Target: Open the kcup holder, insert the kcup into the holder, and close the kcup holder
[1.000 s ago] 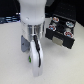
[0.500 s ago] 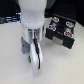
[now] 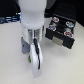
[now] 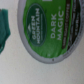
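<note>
Frankly, almost nothing has shifted over the last second in the exterior view: your hand (image 3: 33, 56) hangs low over the counter (image 3: 10, 50), just beside the kcup holder (image 3: 61, 31), which sits on that view's right. Whether the fingers are spread or pinching, you cannot tell. In the wrist view, the kcup (image 4: 49, 27) fills the frame, green lid up, so the pickup looks pending.

desk (image 3: 12, 55): pale, plain, took up most of the exterior view | backdrop (image 3: 7, 10): dark, blurred clutter along the desk's far edge, with a bluish patch toward the exterior view's left | teal thing (image 4: 4, 27): at the wrist picture's edge, cut off, kind unclear | desk (image 4: 20, 70): pale beside it
</note>
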